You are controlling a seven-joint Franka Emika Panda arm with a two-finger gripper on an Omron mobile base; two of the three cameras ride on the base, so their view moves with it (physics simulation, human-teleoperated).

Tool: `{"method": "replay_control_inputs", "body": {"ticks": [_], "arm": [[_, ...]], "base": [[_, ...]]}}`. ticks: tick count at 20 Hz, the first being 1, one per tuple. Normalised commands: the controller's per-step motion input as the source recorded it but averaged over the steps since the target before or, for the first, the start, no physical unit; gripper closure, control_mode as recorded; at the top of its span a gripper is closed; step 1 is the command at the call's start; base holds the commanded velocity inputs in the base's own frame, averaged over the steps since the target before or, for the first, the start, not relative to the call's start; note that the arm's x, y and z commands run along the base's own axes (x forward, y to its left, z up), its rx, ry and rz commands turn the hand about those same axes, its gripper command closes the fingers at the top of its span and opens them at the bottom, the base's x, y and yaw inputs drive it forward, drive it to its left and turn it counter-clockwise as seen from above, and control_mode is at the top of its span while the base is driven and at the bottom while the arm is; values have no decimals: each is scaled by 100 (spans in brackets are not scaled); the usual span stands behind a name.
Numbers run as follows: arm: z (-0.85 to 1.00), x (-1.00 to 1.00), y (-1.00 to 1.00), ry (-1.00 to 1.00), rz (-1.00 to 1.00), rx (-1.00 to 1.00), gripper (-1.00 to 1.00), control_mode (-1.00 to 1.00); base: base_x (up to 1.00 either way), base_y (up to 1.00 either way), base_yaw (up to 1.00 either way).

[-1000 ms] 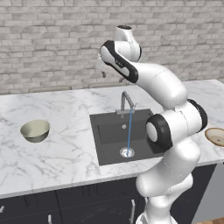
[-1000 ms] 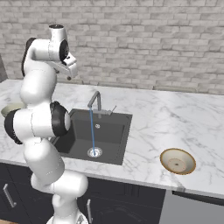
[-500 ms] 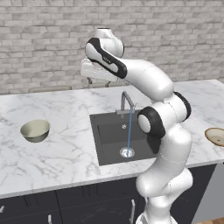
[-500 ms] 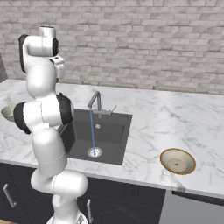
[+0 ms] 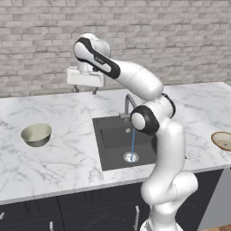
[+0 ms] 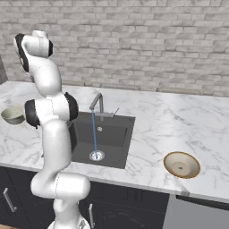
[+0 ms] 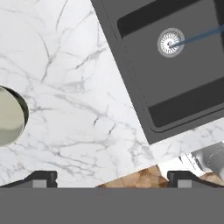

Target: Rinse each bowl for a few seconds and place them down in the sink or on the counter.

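On the counter [image 5: 67, 158] we list two bowls, greenish bowl [image 5: 36, 134] and tan bowl [image 6: 181, 164], flanking the sink [image 5: 113, 144]; fingers [image 7: 41, 177] wide, empty.

White marble counter [image 5: 63, 153] bears a cream bowl [image 5: 36, 134] and a tan bowl [image 6: 181, 164].

We saw the greenish-cream bowl [image 5: 36, 134] upright on the white marble counter [image 5: 63, 158], well left of the dark grey sink [image 5: 117, 149]. Water ran from the faucet [image 5: 128, 103] onto the round silver drain [image 5: 131, 157]. The tan bowl [image 6: 181, 164] sat upright on the counter, right of the sink.
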Motion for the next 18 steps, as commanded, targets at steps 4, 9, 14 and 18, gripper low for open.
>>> {"method": "replay_control_inputs", "body": {"ticks": [4,9,14,18], "arm": [[-16,0,60,27,0,-4,-100,-100],[-24,0,54,21,0,-6,-100,-100],[-23,0,58,9,0,-8,-100,-100],[-13,0,53,1,0,-11,-100,-100]], "base": [[0,0,0],[0,0,0],[0,0,0],[0,0,0]]}}
